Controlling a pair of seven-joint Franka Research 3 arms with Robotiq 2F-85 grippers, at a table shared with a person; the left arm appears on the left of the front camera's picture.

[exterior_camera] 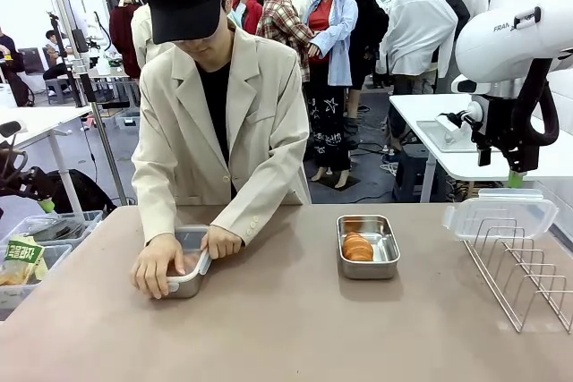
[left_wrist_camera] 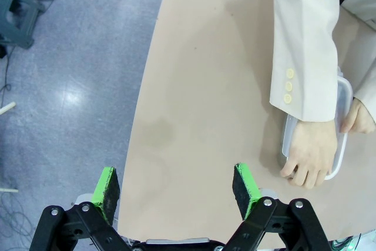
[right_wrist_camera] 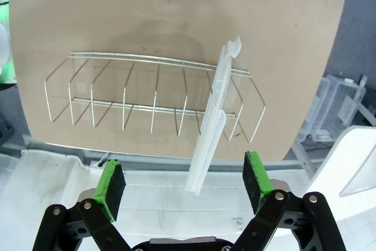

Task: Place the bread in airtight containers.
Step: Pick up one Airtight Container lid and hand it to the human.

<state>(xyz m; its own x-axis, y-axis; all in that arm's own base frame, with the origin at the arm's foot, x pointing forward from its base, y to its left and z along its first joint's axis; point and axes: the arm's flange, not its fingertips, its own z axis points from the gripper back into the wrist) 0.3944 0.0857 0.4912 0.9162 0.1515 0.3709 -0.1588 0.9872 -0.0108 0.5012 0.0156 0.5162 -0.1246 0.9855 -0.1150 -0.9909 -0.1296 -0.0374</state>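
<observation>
One golden-brown bread (exterior_camera: 358, 247) lies in an open steel airtight container (exterior_camera: 368, 267) right of the table's middle. At the left, a person's two hands press a clear lid onto a second container (exterior_camera: 190, 267), also seen as the container (left_wrist_camera: 342, 123) under a hand; its inside is mostly hidden. Another clear lid (exterior_camera: 500, 212) stands on edge in the wire rack (exterior_camera: 524, 275). My right gripper (exterior_camera: 501, 167) hangs open above that lid (right_wrist_camera: 214, 116), nothing between its fingers (right_wrist_camera: 111, 181). Over the table's left edge my left gripper (left_wrist_camera: 176, 185) is open and empty.
The wire rack (right_wrist_camera: 117, 95) takes up the table's right end. Clear plastic bins (exterior_camera: 36, 243) with packets stand off the table's left side. A white table (exterior_camera: 448, 131) lies behind the right arm. Bare tabletop (exterior_camera: 286, 328) stretches along the near edge.
</observation>
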